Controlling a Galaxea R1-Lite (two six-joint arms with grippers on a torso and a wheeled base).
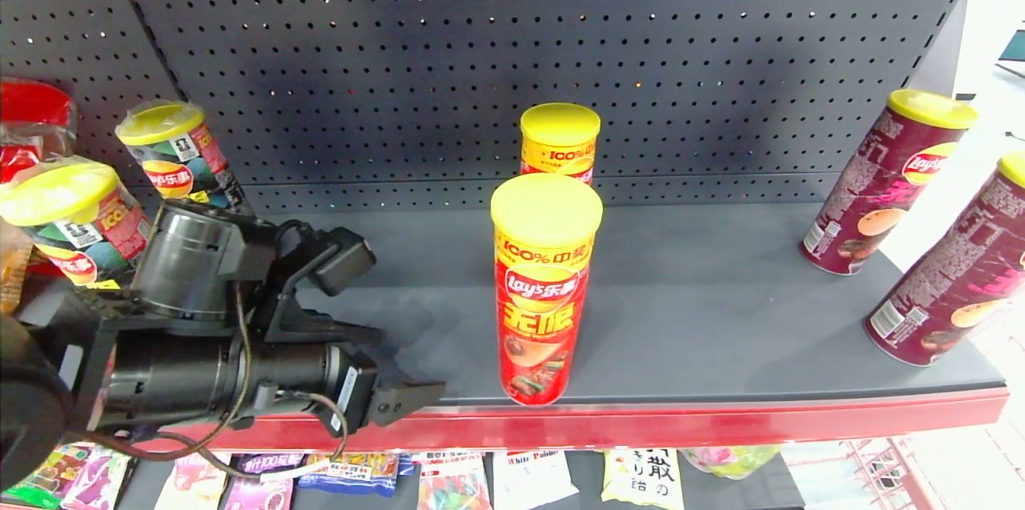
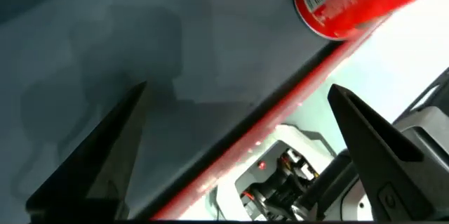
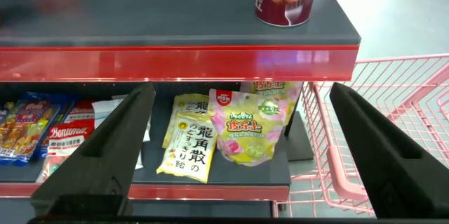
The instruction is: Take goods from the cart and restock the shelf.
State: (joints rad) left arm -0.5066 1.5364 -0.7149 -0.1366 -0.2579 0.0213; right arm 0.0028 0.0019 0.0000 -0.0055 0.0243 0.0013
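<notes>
Beside the shelved red cylindrical can (image 1: 544, 294), the left gripper (image 2: 238, 90) is hanging spread and empty, pink wire cart (image 3: 400, 112) likely next.

The dark grey metal shelf (image 1: 689, 310) with a red front lip is carrying a yellow-lidded red cylindrical crisp can (image 1: 543, 294) near the lip. A matching can (image 1: 559, 140) is standing behind it, and two yellow-lidded maroon cans (image 1: 885, 182) are standing at the right.

Left arm (image 1: 192, 366): extended forward, roughly level, wrist low at the left side.
Left gripper (image 2: 235, 133): fingers (image 2: 98, 161) spread wide apart, nothing between them.
Right gripper (image 3: 238, 147): fingers (image 3: 105, 147) spread wide apart, empty, pointing forward.
</notes>
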